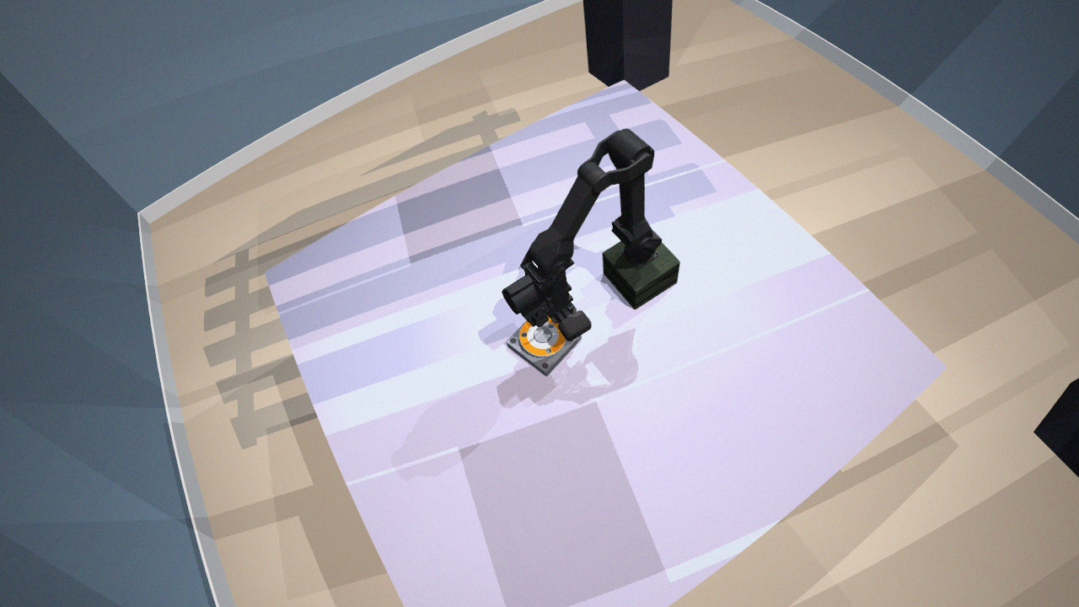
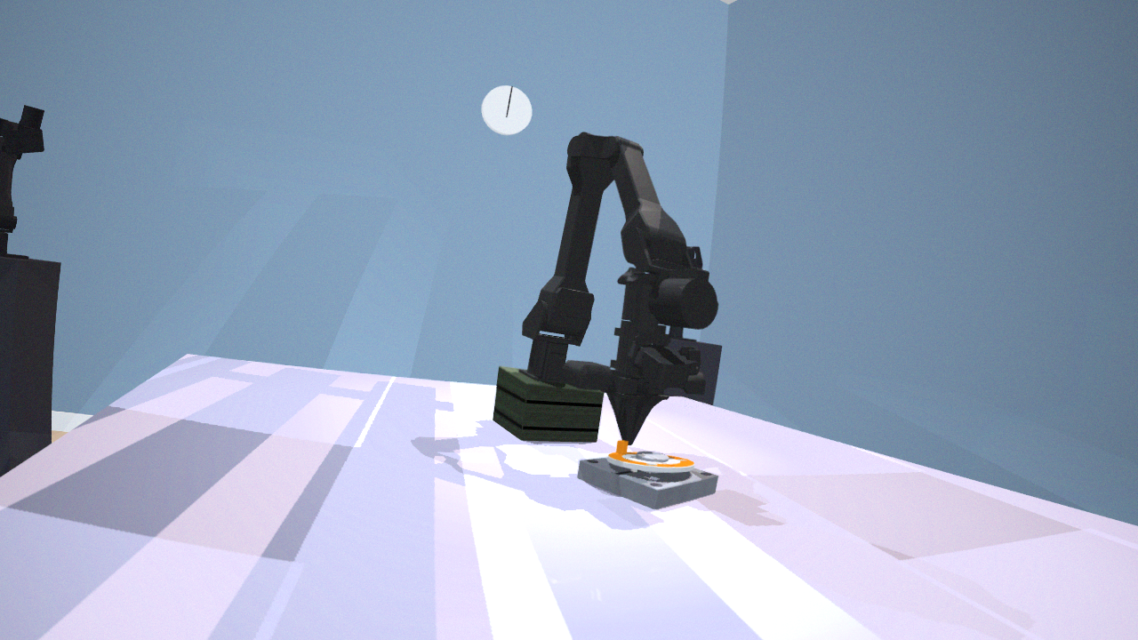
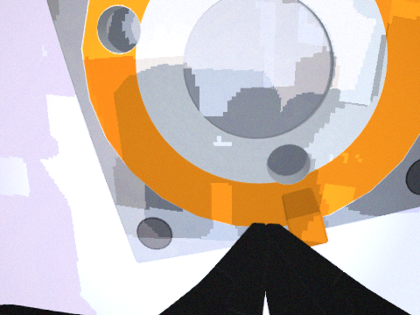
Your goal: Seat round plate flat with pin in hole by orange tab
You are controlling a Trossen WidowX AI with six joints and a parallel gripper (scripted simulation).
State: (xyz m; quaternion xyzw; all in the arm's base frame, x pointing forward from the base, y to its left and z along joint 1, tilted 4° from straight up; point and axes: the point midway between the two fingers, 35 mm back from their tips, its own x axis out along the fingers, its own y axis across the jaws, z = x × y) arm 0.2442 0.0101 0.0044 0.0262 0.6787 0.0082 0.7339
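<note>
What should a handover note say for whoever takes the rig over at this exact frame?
Tool: shut, holding nothing, its tip at the plate's rim just beside the orange tab; whether it touches cannot be told.
Round plate: on the post over the grey base. The hole beside the tab looks dark, with no pin visible in it.
Done: tool brought to the tab.
Left: probably nudge the tab to turn the plate until that hole drops over the pin, check it lies flat, then lift clear.
</note>
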